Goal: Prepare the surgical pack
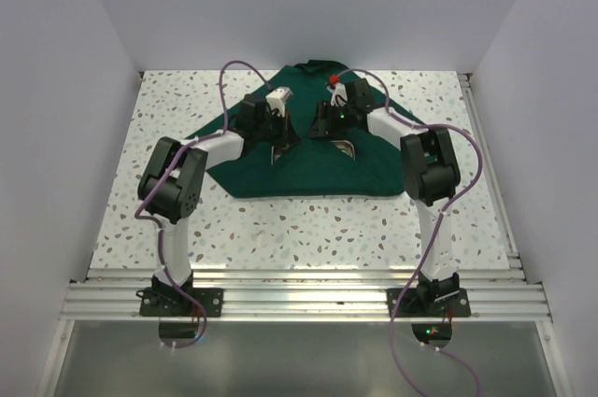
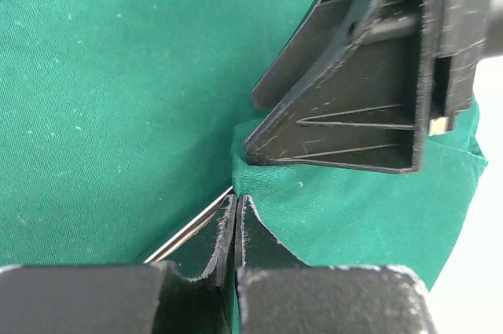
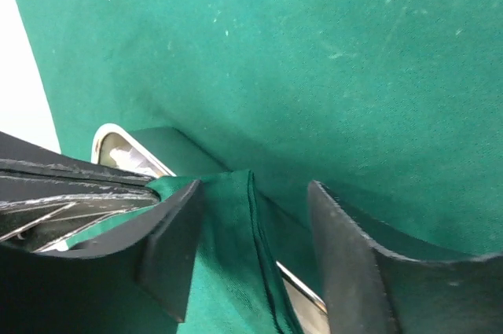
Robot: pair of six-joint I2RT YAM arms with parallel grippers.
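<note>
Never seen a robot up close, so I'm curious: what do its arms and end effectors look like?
The left arm and right arm have white links, black joints and looping purple cables. The left end effector and right end effector each have two scuffed, black, wedge-shaped fingers. A red spot marks the right wrist.

The big dark green cloth lies on the speckled white table, at the back, in the middle. The small shiny steel tray sits under it, rim peeking out. Over the cloth, the left gripper pinches a fold; the right gripper has a finger on each side of it.
</note>
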